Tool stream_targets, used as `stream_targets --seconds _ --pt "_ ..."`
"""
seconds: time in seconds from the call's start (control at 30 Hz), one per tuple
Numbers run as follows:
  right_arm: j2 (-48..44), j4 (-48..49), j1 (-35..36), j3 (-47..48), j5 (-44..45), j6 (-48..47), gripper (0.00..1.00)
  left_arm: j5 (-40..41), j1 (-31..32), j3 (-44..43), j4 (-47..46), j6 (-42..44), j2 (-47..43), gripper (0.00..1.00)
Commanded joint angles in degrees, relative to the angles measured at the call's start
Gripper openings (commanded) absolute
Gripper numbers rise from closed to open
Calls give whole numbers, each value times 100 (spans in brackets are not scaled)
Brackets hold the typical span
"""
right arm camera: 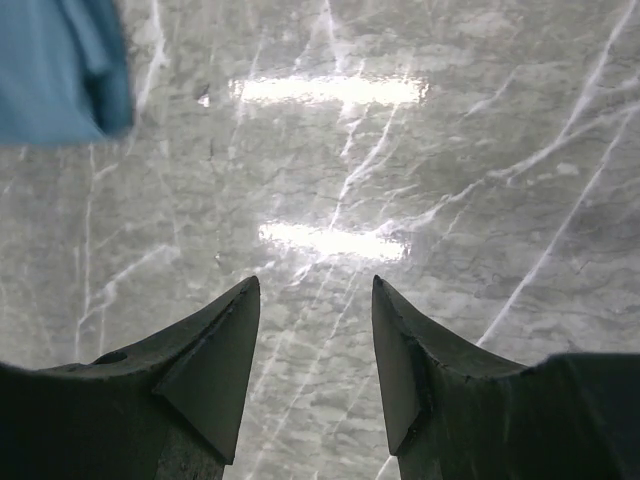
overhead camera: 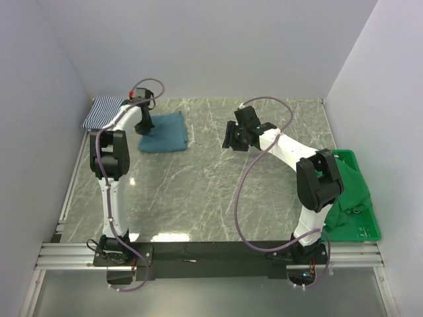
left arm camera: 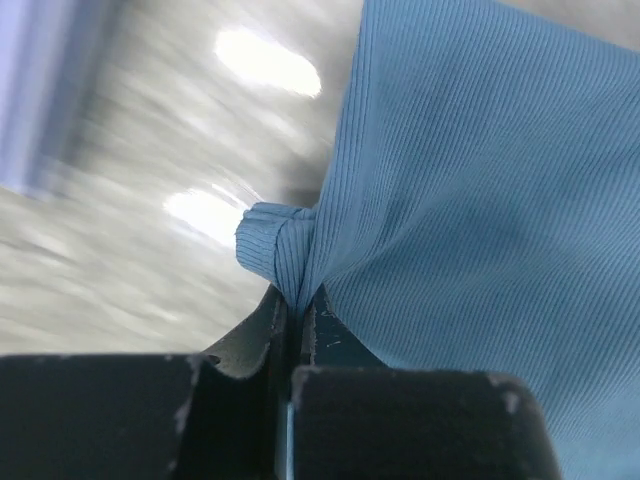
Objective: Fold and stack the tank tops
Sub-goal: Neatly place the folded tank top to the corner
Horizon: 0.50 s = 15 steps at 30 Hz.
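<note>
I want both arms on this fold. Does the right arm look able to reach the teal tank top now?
Probably yes. The right gripper hangs open over the marble table, with nothing lying between it and the right edge of the teal tank top. The left gripper pinches only its left side.

Teal top [overhead camera: 165, 134], navy-and-white striped top [overhead camera: 104, 111]

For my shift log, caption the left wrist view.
Left gripper shut on a bunched edge of the teal-blue tank top, grey marbled table blurred behind.

Tank tops [overhead camera: 164, 132] far left, crate [overhead camera: 361, 229] right
</note>
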State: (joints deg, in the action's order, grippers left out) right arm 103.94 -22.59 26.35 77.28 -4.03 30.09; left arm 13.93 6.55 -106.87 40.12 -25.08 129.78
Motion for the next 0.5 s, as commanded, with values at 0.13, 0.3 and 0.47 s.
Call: stream_targets --seconds 0.13,0.3,0.47 --pt "-137 -97 -16 630 -282 -161 56 1347 -461 -1335 -22 1031 601 0" --pt "-41 123 -7 692 -519 -47 56 1507 -576 -2162 -48 1444 909 0" --pt "152 220 2 841 -616 6 56 1648 -619 -2198 -434 1787 716 0"
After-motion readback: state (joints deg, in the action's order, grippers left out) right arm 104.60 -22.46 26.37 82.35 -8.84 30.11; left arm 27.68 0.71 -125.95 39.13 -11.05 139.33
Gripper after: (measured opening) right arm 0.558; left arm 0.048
